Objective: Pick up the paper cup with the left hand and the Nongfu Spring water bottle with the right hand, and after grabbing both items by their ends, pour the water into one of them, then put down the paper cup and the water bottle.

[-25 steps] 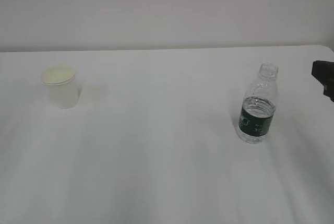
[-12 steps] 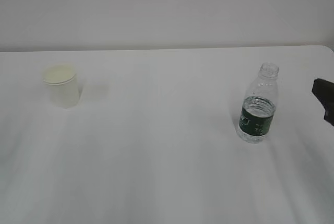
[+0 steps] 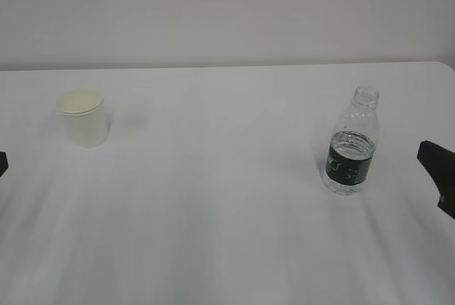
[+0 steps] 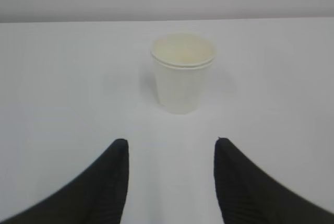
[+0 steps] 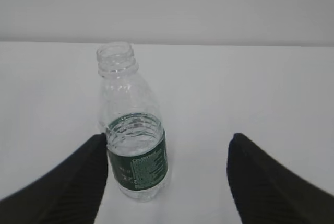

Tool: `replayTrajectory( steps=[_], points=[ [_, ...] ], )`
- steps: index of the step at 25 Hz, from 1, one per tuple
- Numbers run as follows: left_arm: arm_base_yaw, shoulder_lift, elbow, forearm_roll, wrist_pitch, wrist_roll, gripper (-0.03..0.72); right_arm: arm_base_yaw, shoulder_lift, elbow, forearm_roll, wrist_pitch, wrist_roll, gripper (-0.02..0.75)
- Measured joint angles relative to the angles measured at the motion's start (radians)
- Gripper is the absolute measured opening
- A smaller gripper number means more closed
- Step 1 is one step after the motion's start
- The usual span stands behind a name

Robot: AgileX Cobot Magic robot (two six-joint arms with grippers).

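On the left of the table (image 3: 213, 248), the paper cup (image 3: 85, 119) stands upright and ungrasped; the left hand (image 4: 169, 182) is held short of it, jaws spread and empty. At right, the Nongfu Spring water bottle (image 3: 351, 150) stands capless, untouched, the right hand (image 5: 167, 182)'s spread jaws still short of it. Grasping, pouring and setting down are all left.

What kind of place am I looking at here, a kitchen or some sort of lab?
Probably a test bench in a lab, not a kitchen: a bare white table against a blank wall, holding only a paper cup and an uncapped water bottle, with black robot fingers at the edges.
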Motion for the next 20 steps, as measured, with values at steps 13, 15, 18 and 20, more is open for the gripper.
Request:
replayTrajectory(
  steps=[13, 15, 18, 20],
  points=[
    [0.000, 0.306, 0.127, 0.127, -0.390, -0.007, 0.377, 0.000, 0.353, 0.031, -0.101, -0.372, 0.009, 0.536],
    [0.000, 0.354, 0.125, 0.148, -0.390, -0.007, 0.377, 0.000, 0.399, 0.048, -0.101, -0.442, -0.025, 0.536],
    [0.000, 0.379, 0.125, 0.164, -0.390, -0.007, 0.400, 0.000, 0.450, 0.064, -0.101, -0.484, -0.075, 0.536],
    [0.000, 0.379, 0.124, 0.170, -0.392, -0.007, 0.464, 0.000, 0.473, 0.064, -0.101, -0.493, -0.086, 0.536]
  ],
)
